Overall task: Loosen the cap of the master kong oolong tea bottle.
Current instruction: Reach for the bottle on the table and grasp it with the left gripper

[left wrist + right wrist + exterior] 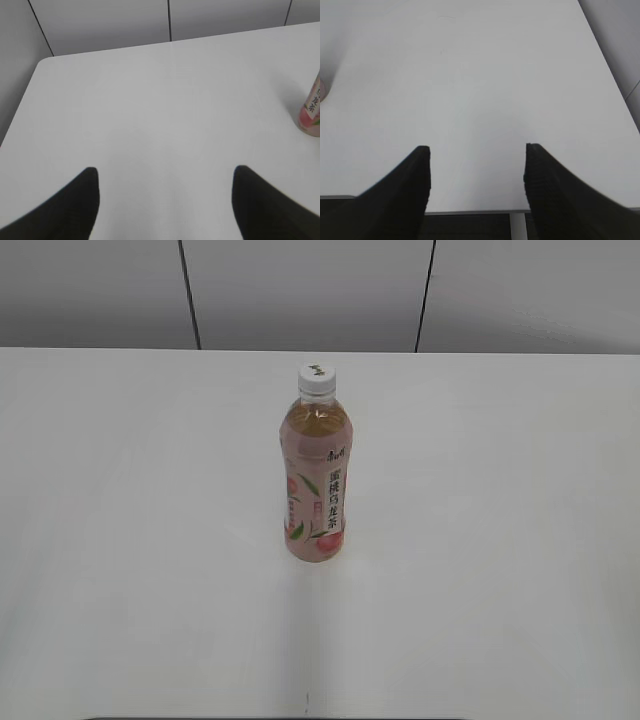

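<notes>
The master kong oolong tea bottle (314, 480) stands upright in the middle of the white table (120, 540), pink label facing me. Its white cap (316, 379) with a dark logo sits on the neck. In the left wrist view only the bottle's bottom (311, 114) shows at the right edge. In the right wrist view a sliver of it (322, 90) shows at the left edge. My left gripper (165, 172) is open and empty over the table, far left of the bottle. My right gripper (477, 150) is open and empty near the table's front edge. Neither gripper shows in the exterior view.
A grey panelled wall (300, 290) runs behind the table. The table's rounded far-left corner (42, 62) shows in the left wrist view. Its front edge (475, 211) and right edge (615, 85) show in the right wrist view.
</notes>
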Robot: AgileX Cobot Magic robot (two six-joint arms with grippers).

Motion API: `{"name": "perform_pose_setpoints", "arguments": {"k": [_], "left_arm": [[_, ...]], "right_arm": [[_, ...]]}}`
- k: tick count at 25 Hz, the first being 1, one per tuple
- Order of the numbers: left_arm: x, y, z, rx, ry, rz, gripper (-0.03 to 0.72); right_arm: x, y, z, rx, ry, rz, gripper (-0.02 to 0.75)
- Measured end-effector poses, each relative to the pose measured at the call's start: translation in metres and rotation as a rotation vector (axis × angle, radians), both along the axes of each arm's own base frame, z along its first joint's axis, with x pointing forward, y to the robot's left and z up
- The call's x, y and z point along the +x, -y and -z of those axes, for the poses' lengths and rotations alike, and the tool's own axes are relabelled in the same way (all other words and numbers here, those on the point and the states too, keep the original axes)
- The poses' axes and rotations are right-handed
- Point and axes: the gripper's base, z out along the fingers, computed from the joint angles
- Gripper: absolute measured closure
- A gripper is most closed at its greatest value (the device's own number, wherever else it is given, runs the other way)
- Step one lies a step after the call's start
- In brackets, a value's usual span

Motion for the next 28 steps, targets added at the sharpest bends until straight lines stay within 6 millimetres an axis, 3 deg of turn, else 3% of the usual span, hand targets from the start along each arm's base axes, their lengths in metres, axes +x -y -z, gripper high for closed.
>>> {"name": "perform_pose_setpoints", "arguments": {"k": [28], "left_arm": [[0.0000,0.0000,0.0000,0.000,0.000,0.000,0.192]], "right_arm": [[0.0000,0.0000,0.0000,0.000,0.000,0.000,0.286]]}}
